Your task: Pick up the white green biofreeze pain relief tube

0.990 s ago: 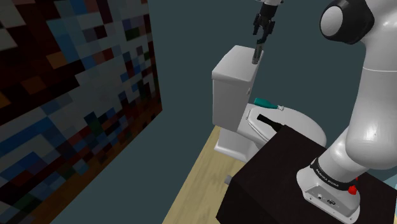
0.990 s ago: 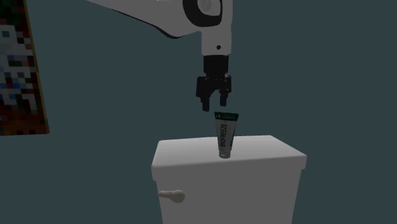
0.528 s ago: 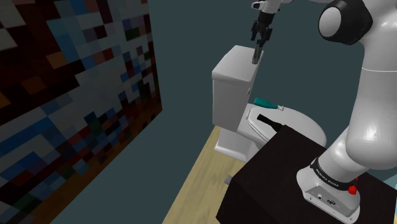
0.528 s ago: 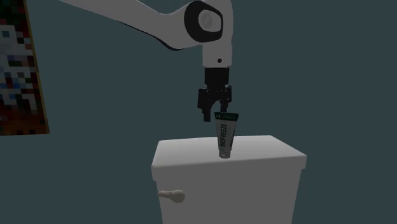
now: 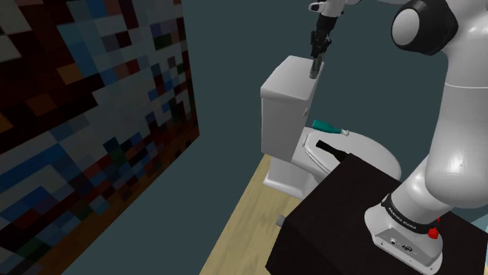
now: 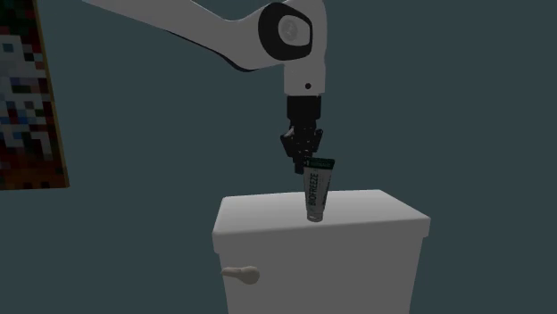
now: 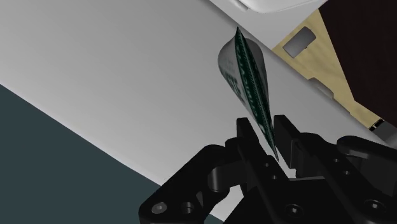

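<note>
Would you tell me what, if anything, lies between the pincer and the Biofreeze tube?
Nothing. In the wrist view the pincer straddles the flat end of the Biofreeze tube, which stands on the toilet tank.

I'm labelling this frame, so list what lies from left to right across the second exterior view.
Mosaic wall panel → flush lever on the front of the toilet tank → white-and-green tube standing on the tank top.
</note>
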